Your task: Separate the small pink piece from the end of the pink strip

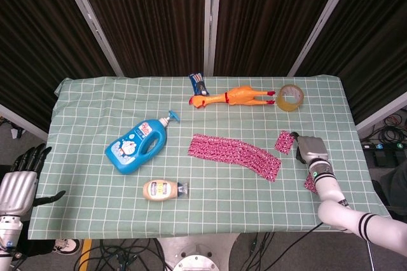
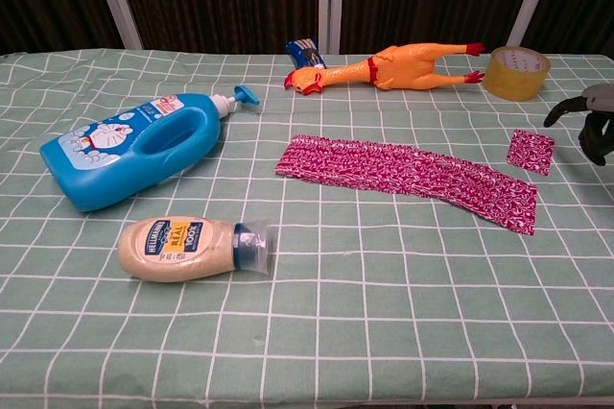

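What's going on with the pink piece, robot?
Right hand open, beside the small pink piece. Piece lies apart from the pink strip. Left hand open, off the table. Nothing blocking.

Bright, even light; sharp focus

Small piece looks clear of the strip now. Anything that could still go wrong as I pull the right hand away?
1. The right hand hovers right beside the small pink piece; a finger could drag it back toward the pink strip.
2. The tape roll sits just behind; a wide swing might knock it.
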